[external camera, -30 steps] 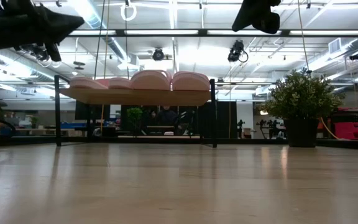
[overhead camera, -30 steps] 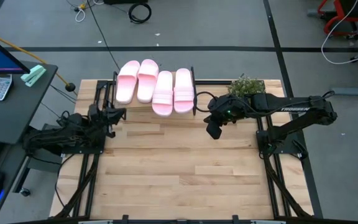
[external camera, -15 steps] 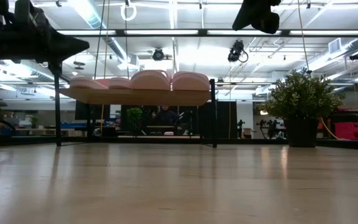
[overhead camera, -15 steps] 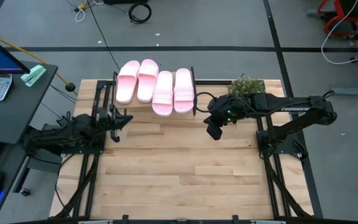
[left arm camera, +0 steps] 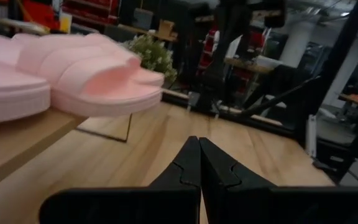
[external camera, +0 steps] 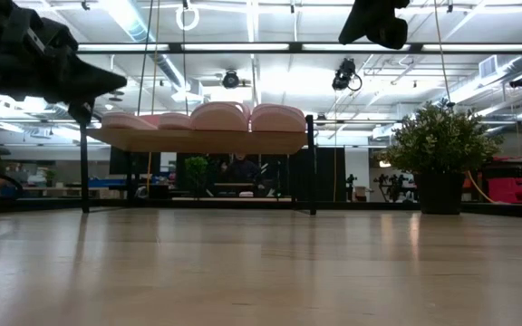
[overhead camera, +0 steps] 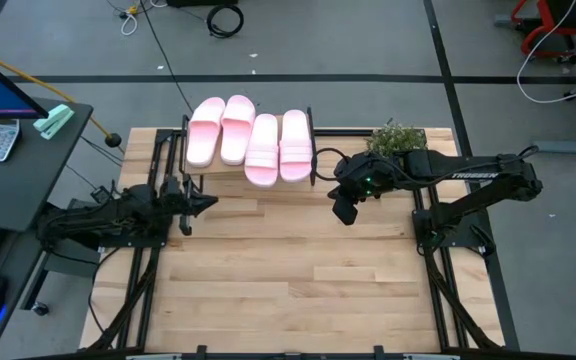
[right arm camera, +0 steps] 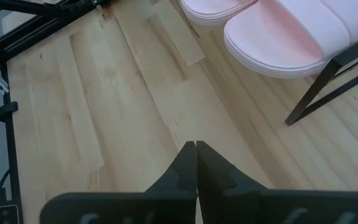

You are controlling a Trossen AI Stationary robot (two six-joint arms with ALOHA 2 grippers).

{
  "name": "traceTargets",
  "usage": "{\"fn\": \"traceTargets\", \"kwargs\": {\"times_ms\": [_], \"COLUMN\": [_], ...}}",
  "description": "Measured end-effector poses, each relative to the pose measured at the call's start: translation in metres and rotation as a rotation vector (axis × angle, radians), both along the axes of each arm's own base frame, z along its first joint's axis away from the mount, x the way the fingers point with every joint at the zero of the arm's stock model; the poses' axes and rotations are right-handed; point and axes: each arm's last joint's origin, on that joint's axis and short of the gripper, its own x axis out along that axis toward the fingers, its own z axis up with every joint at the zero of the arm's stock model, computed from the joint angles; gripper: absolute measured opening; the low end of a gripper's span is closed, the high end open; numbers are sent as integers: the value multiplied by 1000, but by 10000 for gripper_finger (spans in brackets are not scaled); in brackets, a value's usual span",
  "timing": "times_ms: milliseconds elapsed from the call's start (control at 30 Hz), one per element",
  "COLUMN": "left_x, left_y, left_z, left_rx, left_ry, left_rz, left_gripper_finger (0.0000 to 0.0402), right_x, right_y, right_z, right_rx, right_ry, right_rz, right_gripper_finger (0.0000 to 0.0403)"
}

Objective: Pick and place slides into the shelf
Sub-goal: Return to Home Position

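I have all four slides (overhead camera: 262, 150) up on the shelf (external camera: 198, 140), in the upper middle of the high view at the far edge of the table (overhead camera: 288, 280); they lie side by side with straps up, the left pair set a little higher in the frame than the right pair; in the low view they sit in a row along the plank, left of centre.

The left gripper (overhead camera: 208, 203) hangs at the left-centre of the high view, just below the shelf's left end and clear of the slides; its wrist view shows the jaws together with nothing between them, the nearest slide in the upper left of that frame; in the low view it shows dark at the upper left, low over the table.

The right gripper (overhead camera: 345, 212) is right of centre in the high view, just beside the shelf's right end and near a potted plant (overhead camera: 396, 137); its jaws are together too, holding nothing, above bare table.
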Motion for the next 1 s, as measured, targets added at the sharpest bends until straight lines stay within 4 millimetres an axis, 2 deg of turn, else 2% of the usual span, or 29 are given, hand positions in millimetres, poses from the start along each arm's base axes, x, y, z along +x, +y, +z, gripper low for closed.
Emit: {"fn": "traceTargets", "kwargs": {"times_ms": [500,767,867,1000], "left_x": [0,0,0,0], "left_y": [0,-1,-1,-1], "left_z": [-3,-4,-4,-4], "left_rx": [-34,-24,16,77], "left_ry": [21,34,41,51], "left_rz": [4,-17,-16,-16], "left_gripper_finger": [2,3,4,19], "right_x": [0,-2,-7,-27], "right_y": [0,-2,-1,-1], "right_z": [0,0,2,-4], "right_rx": [-8,-97,-120,-129], "right_ry": [1,17,18,13], "right_rz": [8,25,50,43], "right_gripper_finger": [0,0,0,0]}}
